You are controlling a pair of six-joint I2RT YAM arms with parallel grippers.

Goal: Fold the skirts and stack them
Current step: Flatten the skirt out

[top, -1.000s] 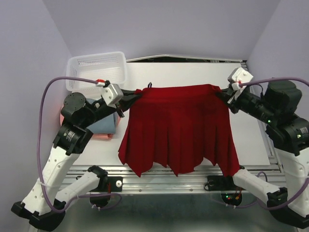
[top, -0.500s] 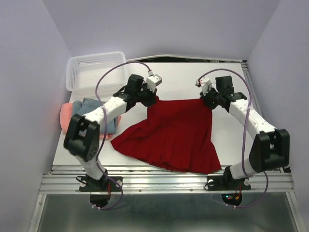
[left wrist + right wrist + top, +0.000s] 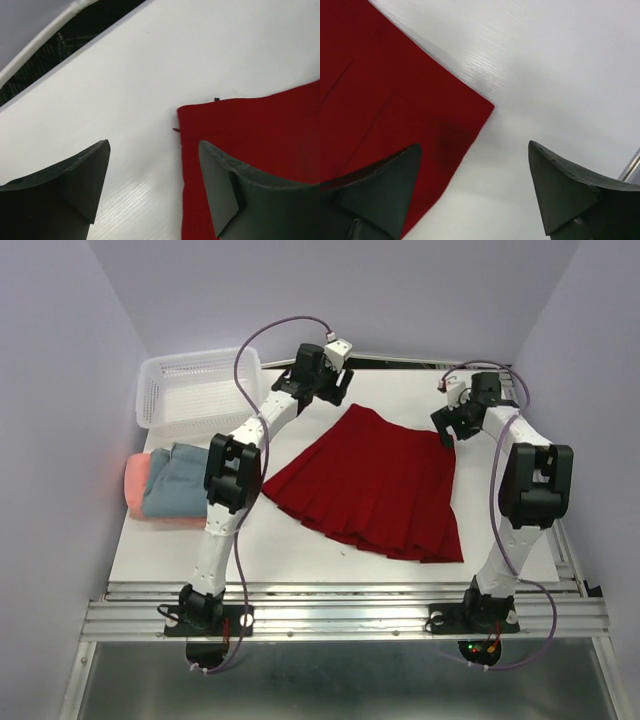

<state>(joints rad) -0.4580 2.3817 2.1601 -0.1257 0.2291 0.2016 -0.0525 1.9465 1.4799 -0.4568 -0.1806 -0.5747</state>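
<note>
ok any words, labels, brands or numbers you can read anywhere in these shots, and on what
None can be read.
No print shows on the dark red skirt, the salmon-pink skirt, the blue-grey skirt, the white basket, the left end effector or the right end effector.
The small dark tab at the red skirt's waist corner is too small to show any text.

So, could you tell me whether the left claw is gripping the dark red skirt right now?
No: the left claw stands open above the table, and the corner of the dark red skirt lies flat beneath it, unpinched.
</note>
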